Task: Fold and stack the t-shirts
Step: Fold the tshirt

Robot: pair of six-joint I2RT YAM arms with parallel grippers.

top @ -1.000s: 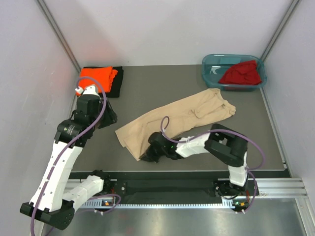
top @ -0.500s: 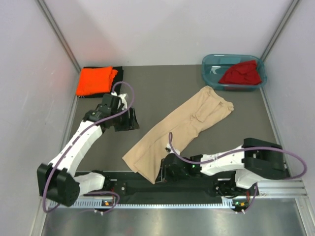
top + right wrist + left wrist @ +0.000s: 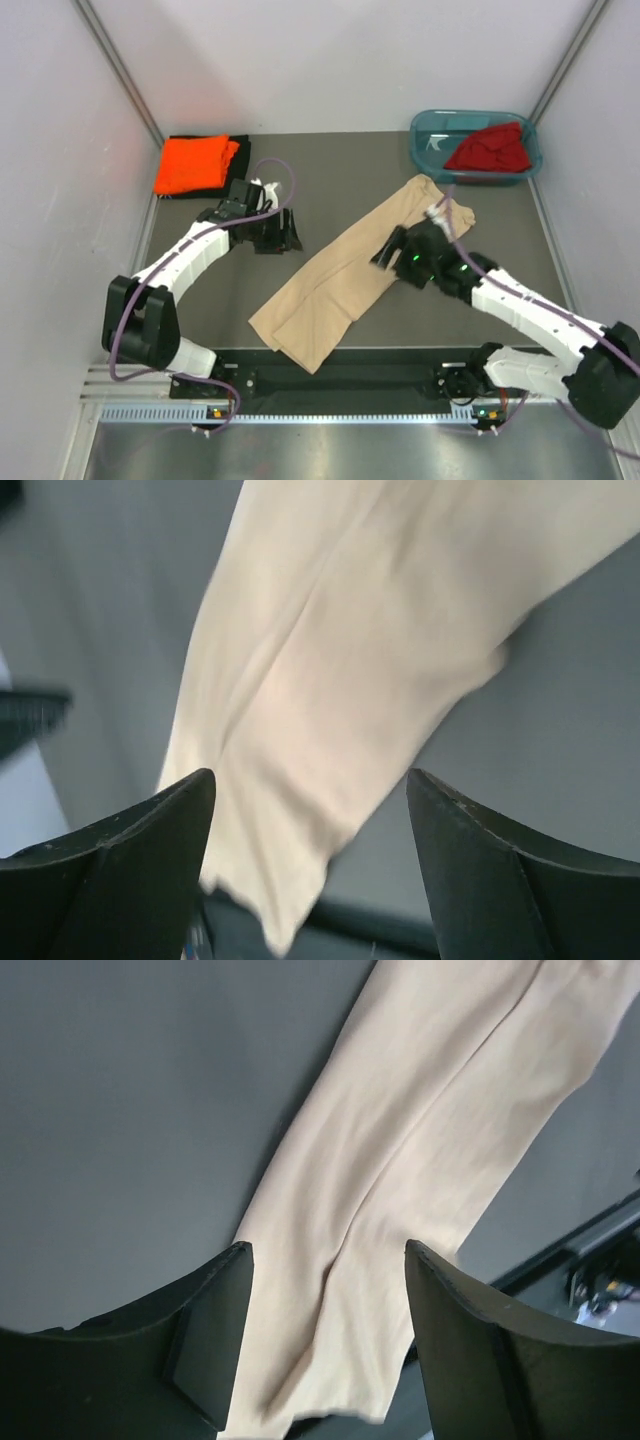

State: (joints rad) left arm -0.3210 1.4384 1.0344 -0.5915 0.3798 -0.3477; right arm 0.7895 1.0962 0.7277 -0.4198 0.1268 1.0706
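Beige-tan t-shirt point(image 3: 340, 275) lies unfolded and drawn out long on the grey bench point(image 3: 340, 165), running diagonally from near centre to far right. Orange t-shirt point(image 3: 195, 163) sits folded on the black t-shirt point(image 3: 243, 143) in the far left corner. Teal tub point(image 3: 470, 114) at far right holds the dark red t-shirt point(image 3: 487, 150), bunched. Left end effector point(image 3: 283, 232) hangs just left of the beige cloth, fingers spread, gripping nothing. Right end effector point(image 3: 388, 248) is over the cloth's far half, fingers spread wide, gripping nothing.

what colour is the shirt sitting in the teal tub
Dark red, clearest in the top external view.
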